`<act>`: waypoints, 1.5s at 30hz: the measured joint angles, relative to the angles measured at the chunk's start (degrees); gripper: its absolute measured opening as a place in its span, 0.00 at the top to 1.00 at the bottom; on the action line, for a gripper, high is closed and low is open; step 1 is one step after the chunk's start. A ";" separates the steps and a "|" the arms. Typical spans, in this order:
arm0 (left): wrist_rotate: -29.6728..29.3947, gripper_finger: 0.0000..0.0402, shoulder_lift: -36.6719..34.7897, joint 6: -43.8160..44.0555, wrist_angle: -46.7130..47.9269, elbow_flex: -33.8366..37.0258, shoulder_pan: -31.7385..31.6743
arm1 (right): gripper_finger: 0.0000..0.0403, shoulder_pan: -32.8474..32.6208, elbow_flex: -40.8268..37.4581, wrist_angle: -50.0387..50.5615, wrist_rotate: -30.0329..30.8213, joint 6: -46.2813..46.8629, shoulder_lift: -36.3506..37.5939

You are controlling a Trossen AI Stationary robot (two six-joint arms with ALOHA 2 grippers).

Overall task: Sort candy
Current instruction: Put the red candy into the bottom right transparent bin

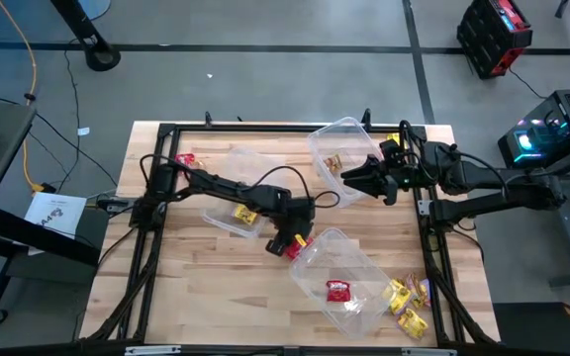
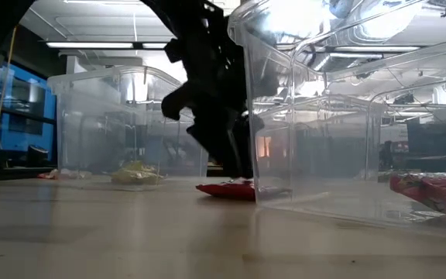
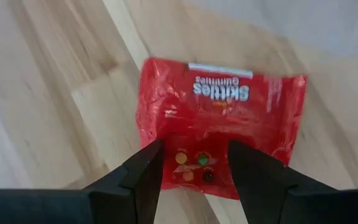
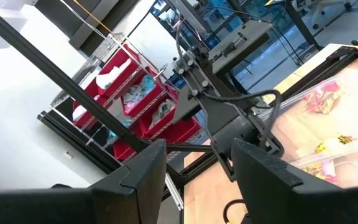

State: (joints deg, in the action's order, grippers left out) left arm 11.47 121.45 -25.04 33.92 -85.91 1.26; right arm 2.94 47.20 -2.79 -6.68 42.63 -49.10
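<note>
A red sweet packet [image 3: 222,118] lies flat on the wooden table [image 1: 196,287], next to the near clear tub [image 1: 364,262]; it also shows in the high view [image 1: 297,251] and the low view [image 2: 224,189]. My left gripper [image 3: 194,171] is open and points down over the packet's near part, one finger on each side of its printed sweets; it also shows in the high view [image 1: 288,240]. My right gripper [image 4: 201,174] is open and empty, raised beside the far right tub [image 1: 336,133]; it also shows in the high view [image 1: 357,178]. My left gripper comes at the red packet from above, its open fingers [image 3: 145,171] over the packet's near edge [image 3: 191,177]. I cannot tell whether the fingertips touch the packet. The packet lies flat on the table.
The far right tub holds brown-gold sweets [image 1: 334,163]. A tub at the middle left [image 1: 221,218] holds a yellow sweet [image 1: 245,215]. The near tub holds a red packet [image 1: 337,289]. Loose yellow sweets [image 1: 409,302] lie at the near right, and a red one [image 1: 184,159] at the far left.
</note>
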 joint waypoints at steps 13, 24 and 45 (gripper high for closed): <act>-2.99 0.96 -0.59 6.24 5.13 -0.02 -0.23 | 0.56 0.00 0.00 -0.02 -0.04 -0.15 0.00; -9.98 1.00 -19.34 5.45 8.89 0.04 -3.75 | 0.56 0.02 0.00 -0.04 -0.07 -0.62 0.00; 25.72 0.91 -18.12 22.64 -25.38 0.02 1.93 | 0.56 0.04 0.00 -0.47 0.20 -0.66 0.00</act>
State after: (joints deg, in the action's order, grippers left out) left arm 37.19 103.33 -2.41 8.54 -85.89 3.19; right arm 2.98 47.20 -3.26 -6.48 41.98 -49.10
